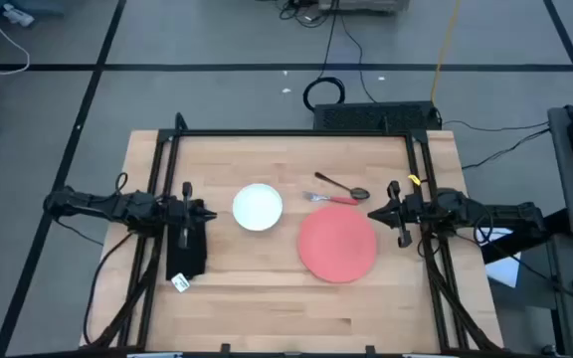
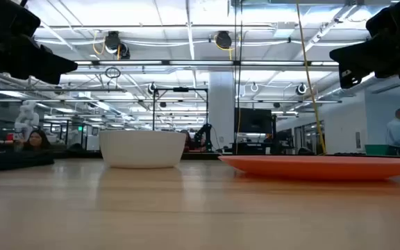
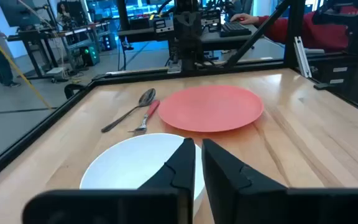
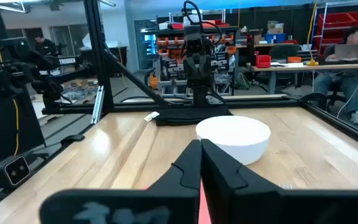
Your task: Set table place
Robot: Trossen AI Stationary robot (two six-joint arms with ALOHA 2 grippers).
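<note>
Wood table point(image 1: 267, 288); white bowl point(image 1: 258, 207), red plate point(image 1: 337, 244), spoon point(image 1: 342, 187), fork point(image 1: 332, 199)

two dark matte arms, jointed segments, black cables looped alongside. left gripper point(image 1: 207, 213) and right gripper point(image 1: 374, 213): black angular wedge fingers. yellow tag near right wrist.

Light-wood plank table point(image 1: 257, 288); smooth white bowl point(image 1: 258, 207); matt red plate point(image 1: 337, 246); metal spoon point(image 1: 343, 187)

Grey tiled floor point(image 1: 217, 60) crossed by dark seams and trailing cables point(image 1: 346, 40) surrounds the workspace. Beyond, an open-plan lab stretches under bright ceiling lights point(image 2: 186, 14), with red storage bins point(image 4: 337, 15) on shelving.
</note>
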